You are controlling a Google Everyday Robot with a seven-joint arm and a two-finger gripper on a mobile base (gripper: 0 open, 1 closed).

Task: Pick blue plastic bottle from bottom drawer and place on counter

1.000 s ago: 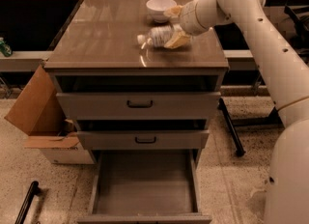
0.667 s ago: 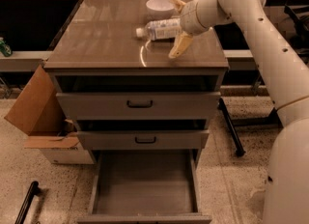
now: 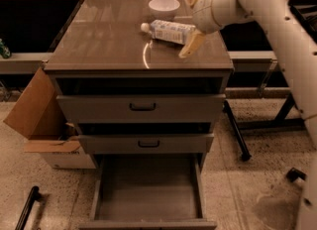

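Note:
The blue plastic bottle [image 3: 168, 30] lies on its side on the counter [image 3: 104, 40], white cap pointing left, just in front of a white bowl [image 3: 164, 7]. My gripper [image 3: 189, 22] is at the bottle's right end, open, with one finger [image 3: 191, 44] on the near side and the other on the far side by the bowl. The fingers stand well apart and do not clamp the bottle. The bottom drawer [image 3: 148, 189] is pulled out below, and its flat grey inside holds nothing.
The two upper drawers with black handles [image 3: 142, 107] stand slightly ajar. An open cardboard box [image 3: 37, 120] sits on the floor left of the cabinet. Black stand legs [image 3: 237, 134] are to the right. My white arm [image 3: 282, 30] reaches over the counter's right edge.
A second ago the gripper was open at the bottle near the counter's front right. The fingers have since stayed apart, and the bottle now lies farther back beside the bowl.

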